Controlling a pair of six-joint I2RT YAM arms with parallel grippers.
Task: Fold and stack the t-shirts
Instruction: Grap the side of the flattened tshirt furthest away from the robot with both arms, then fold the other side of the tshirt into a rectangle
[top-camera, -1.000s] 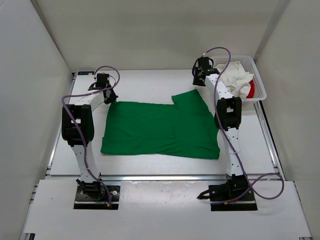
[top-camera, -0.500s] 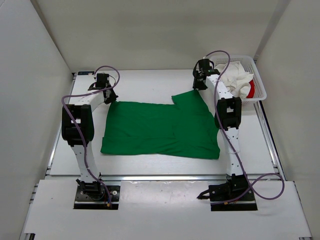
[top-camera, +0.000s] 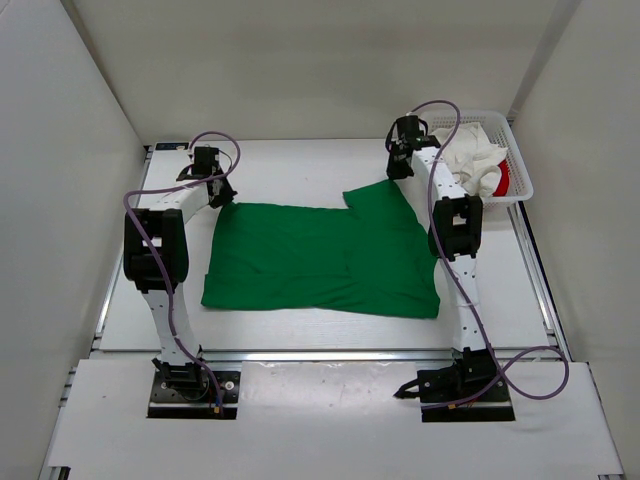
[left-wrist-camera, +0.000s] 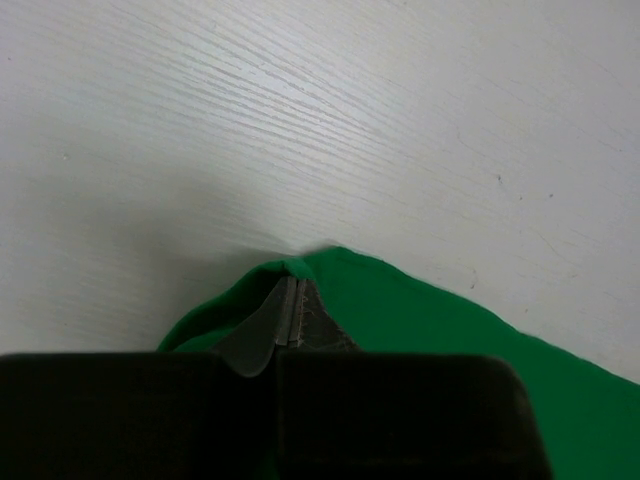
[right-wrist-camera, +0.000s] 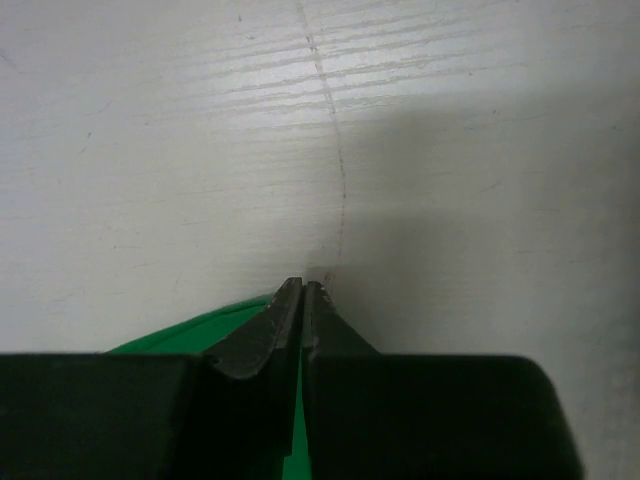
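Setting: a robotics lab test cell. Evidence: plain white panel walls (top-camera: 300, 60) enclose the space beyond and on both sides of the jaws of the left gripper (left-wrist-camera: 292, 290) and right gripper (right-wrist-camera: 302, 290). A white wood-grain tabletop (left-wrist-camera: 300, 120) lies beneath them. Nearer than the jaws, two white-and-black jointed arms (top-camera: 457, 225) stand on black bolted base plates (top-camera: 190, 392), trailing loose purple cables (top-camera: 520, 372).

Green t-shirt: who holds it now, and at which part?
The green t-shirt is pinched at its far edge: the left gripper on the far left corner, the right gripper on the far right corner.
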